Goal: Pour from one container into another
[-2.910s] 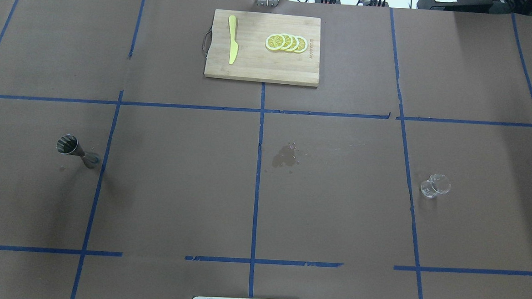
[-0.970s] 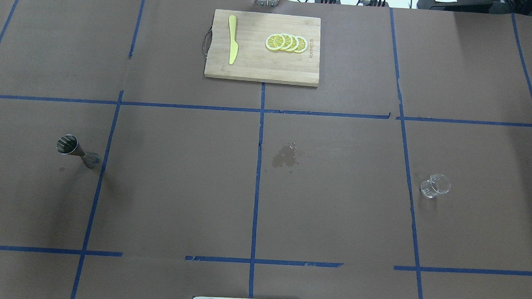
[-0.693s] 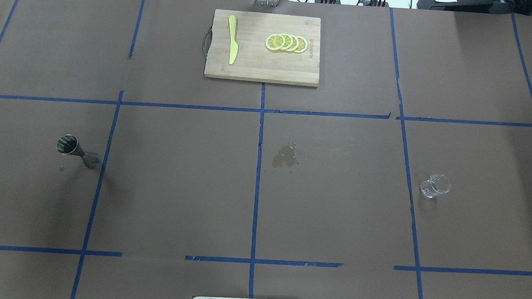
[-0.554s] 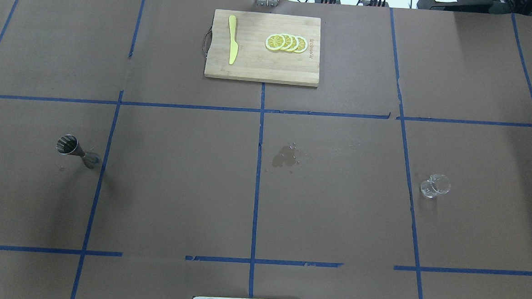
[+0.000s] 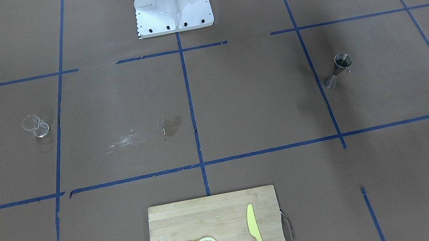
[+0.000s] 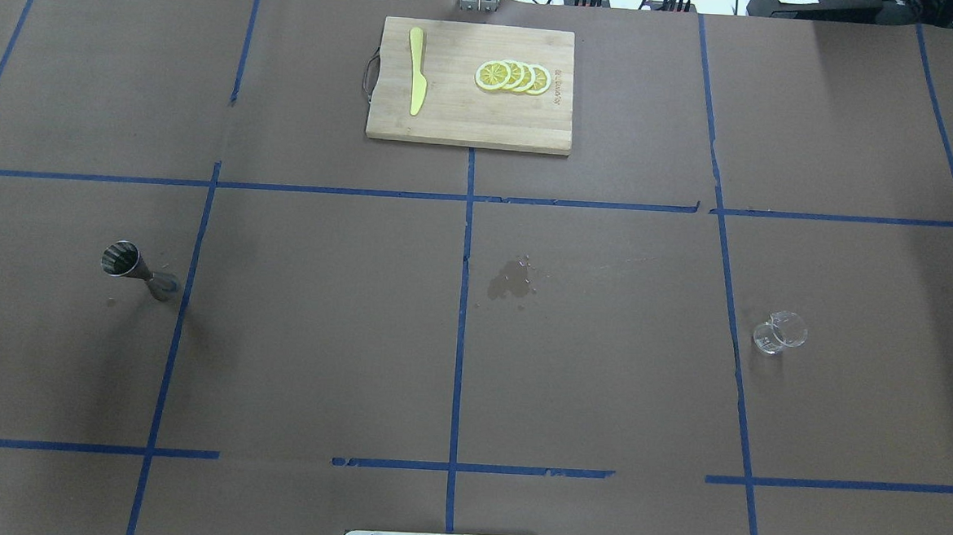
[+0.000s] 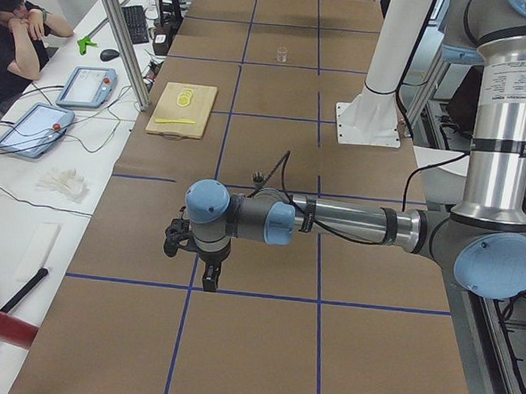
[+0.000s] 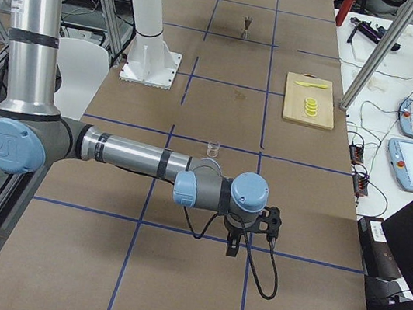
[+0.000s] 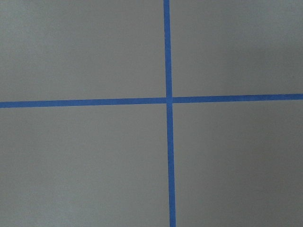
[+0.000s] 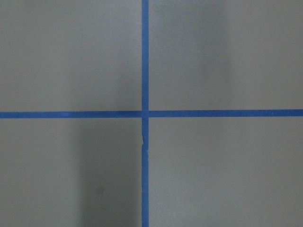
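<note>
Glass cup (image 6: 779, 333): clear, upright on the tabletop (image 6: 317, 349), on the robot's right side, just right of a blue tape line (image 6: 731, 313).
Jigger (image 6: 139, 270): grey metal, upright, on the robot's left side, just left of another tape line, well apart from the cup.
Right jaws: on the right arm (image 8: 135, 156), pointing down near the table's end, well apart from the cup; released or clenched, cannot tell.
Left jaws: on the left arm (image 7: 342, 221), pointing down, well apart from the jigger; state likewise cannot be told.
Wet patch (image 6: 512, 280): dark, near the centre, between cup and jigger.
Cutting board (image 6: 468, 124): at the far edge; carries a yellow knife (image 6: 416, 73) and overlapping lemon slices (image 6: 513, 76).
</note>
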Robot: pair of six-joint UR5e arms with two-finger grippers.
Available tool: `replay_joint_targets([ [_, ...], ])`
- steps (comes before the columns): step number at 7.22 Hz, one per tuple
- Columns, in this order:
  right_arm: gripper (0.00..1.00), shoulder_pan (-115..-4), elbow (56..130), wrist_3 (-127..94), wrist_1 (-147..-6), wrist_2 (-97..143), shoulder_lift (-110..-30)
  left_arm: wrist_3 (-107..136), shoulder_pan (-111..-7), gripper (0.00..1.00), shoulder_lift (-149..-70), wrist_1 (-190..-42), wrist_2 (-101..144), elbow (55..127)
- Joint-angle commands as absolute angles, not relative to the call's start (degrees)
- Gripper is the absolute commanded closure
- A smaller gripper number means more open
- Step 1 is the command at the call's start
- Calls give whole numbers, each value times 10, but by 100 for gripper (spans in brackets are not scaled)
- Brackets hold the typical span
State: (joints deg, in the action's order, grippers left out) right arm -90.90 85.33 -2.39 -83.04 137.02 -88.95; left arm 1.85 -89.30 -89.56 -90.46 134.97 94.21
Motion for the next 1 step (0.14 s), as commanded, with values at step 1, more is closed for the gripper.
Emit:
replay_joint_targets([
  [1,0,-910,853,-22,-831,1370,-889,18,-893,0,-896,-906,1351,941],
])
